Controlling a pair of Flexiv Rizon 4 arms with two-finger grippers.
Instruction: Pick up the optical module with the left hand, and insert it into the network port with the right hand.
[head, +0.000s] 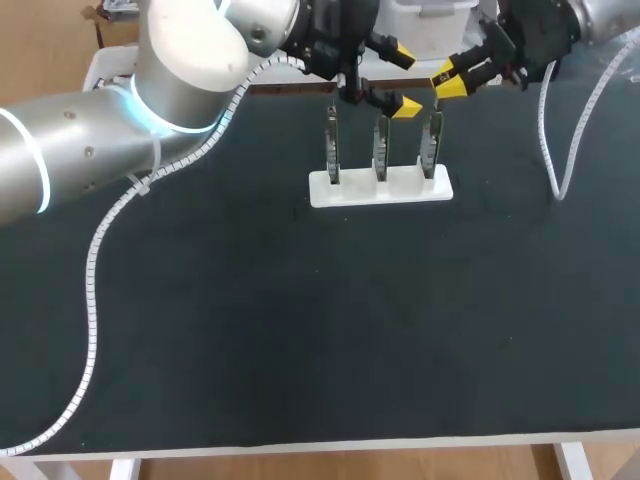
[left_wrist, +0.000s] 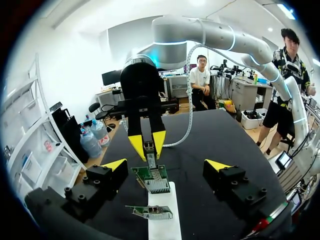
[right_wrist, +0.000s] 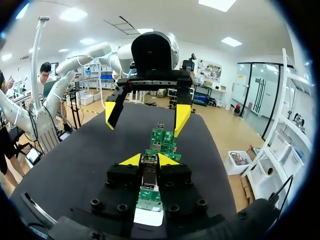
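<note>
**Inventory, largest first**

1. Table (head: 300, 340): a dark mat covers the top.
2. Left arm (head: 80, 160): it enters at 9 o'clock and sweeps across to 12 o'clock. A white spiral cable (head: 93, 290) trails along it.
3. Right arm (head: 600, 20): it enters at 1 o'clock.
4. Holder (head: 380, 190): a white block at 12 o'clock from the table's middle, near the far edge. It carries the boards.
5. Boards (head: 381, 150): three green boards stand upright in a row, apart from one another.
6. Left gripper (head: 404, 80): it hangs above the middle board, just beside your right gripper. Its fingers are wide apart.
7. Right gripper (head: 450, 81): it sits over the end board (head: 431, 150) at the holder's 3 o'clock end. Its fingers are clamped on the module from two sides.
8. Module (right_wrist: 149, 175): this is the task's thing, a small metal stick. It stands upright between your right fingertips (right_wrist: 167, 160), and its lower end meets the top edge of the end board. You cannot tell how deep it sits in the board.
</note>
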